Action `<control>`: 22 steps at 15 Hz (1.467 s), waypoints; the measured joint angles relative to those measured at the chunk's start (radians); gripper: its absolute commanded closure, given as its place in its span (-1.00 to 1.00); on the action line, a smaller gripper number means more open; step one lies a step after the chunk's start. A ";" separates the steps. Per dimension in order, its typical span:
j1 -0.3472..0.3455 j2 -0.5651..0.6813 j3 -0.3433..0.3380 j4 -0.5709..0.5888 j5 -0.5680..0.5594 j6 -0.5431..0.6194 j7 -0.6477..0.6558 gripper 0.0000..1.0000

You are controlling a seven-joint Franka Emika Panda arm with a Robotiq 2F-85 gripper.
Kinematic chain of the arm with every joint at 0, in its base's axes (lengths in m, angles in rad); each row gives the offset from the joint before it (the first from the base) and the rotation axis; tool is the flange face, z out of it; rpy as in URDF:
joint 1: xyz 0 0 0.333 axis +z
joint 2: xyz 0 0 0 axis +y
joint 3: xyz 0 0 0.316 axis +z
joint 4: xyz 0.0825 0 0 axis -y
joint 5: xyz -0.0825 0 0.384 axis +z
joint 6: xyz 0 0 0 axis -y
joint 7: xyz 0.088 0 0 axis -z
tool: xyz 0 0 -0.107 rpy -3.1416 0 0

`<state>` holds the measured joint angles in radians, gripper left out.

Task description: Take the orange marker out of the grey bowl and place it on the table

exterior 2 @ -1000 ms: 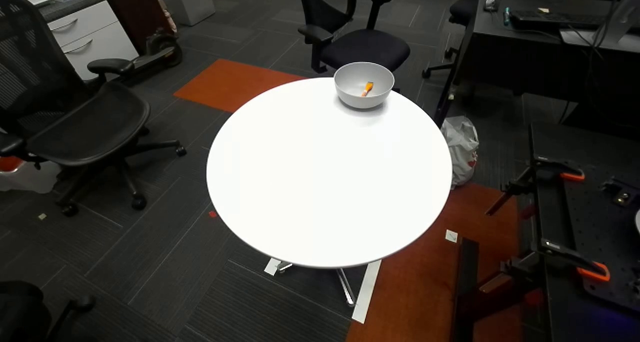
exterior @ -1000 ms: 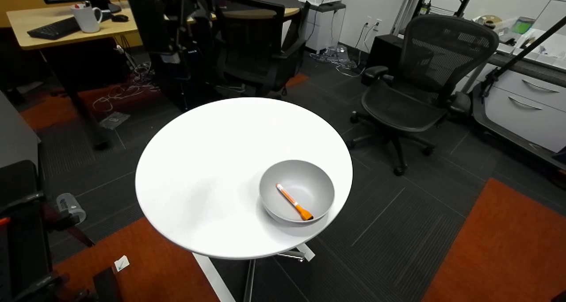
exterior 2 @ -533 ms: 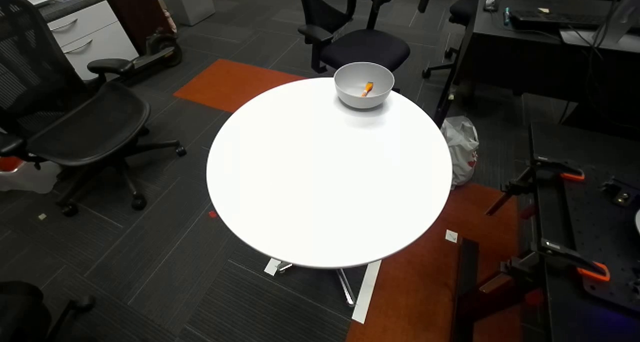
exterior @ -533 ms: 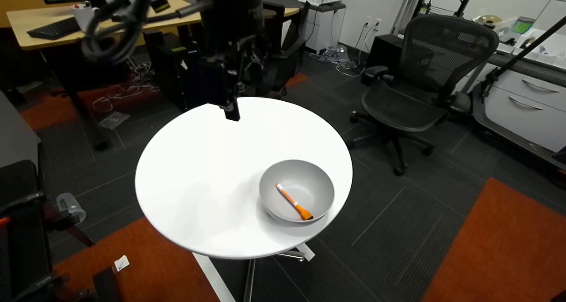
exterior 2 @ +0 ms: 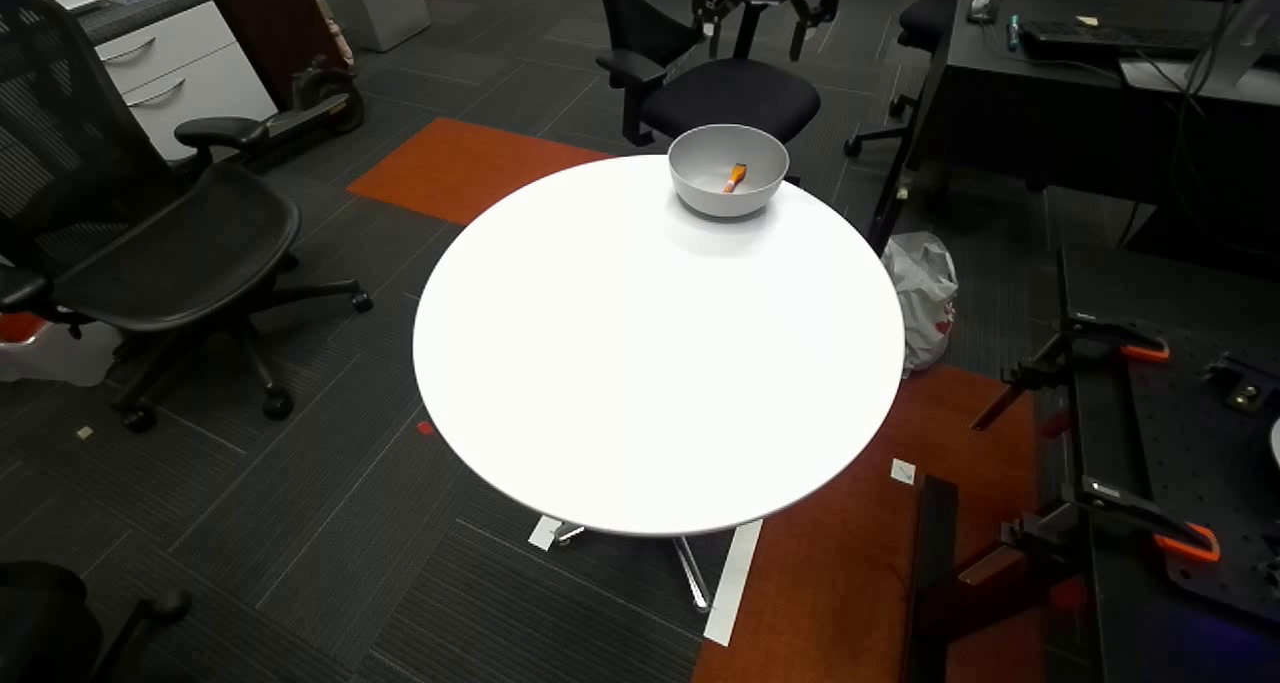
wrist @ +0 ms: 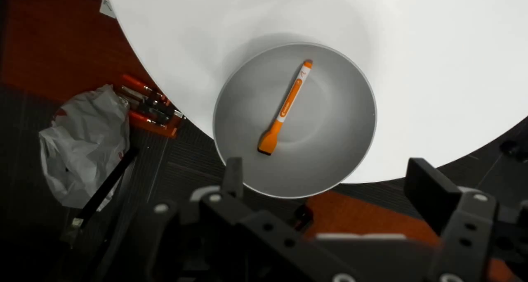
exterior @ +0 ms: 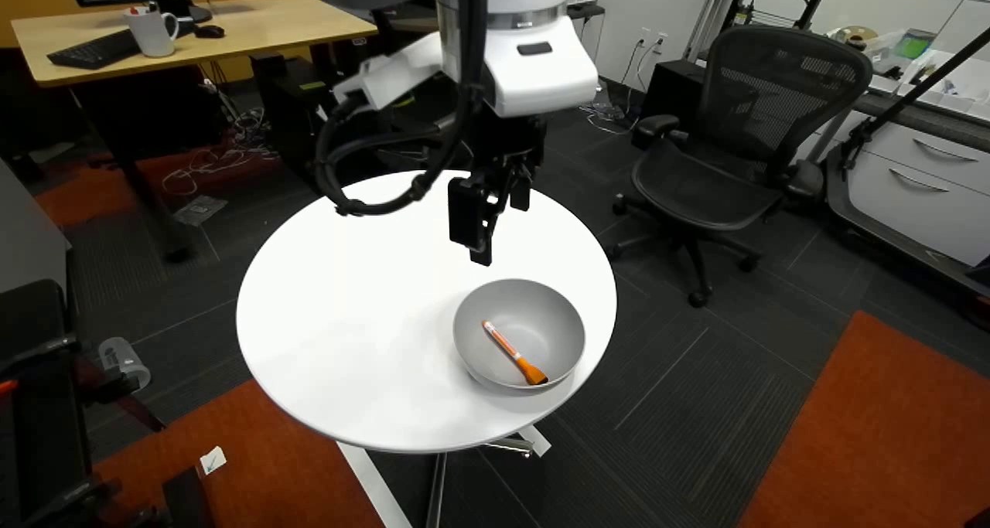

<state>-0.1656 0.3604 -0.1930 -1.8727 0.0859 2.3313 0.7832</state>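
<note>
Only the wrist view shows tiny, blurry writing (wrist: 286, 107) on the thin orange-and-white marker (wrist: 289, 98) inside the round grey bowl (wrist: 334, 127). The black gripper (wrist: 326, 168) has its jaws wide.

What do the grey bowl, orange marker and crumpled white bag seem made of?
Grey bowl: probably satin plastic, given its soft, diffuse highlight; ceramic is possible.
Orange marker: likely hard plastic, by its smooth, printed barrel.
White bag: apparently thin plastic film, slightly shiny, with sharp creases.

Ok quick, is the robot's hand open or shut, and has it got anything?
The hand is open and holds nothing; the orange marker lies in the grey bowl.
</note>
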 measured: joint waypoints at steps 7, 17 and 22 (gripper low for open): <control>0.000 0.189 -0.002 0.126 0.076 0.000 0.027 -1.00; -0.018 0.310 -0.006 0.166 0.150 0.000 0.049 -1.00; -0.026 0.314 -0.010 0.171 0.161 0.000 0.049 -1.00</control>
<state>-0.1915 0.6746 -0.2028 -1.7016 0.2472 2.3312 0.8324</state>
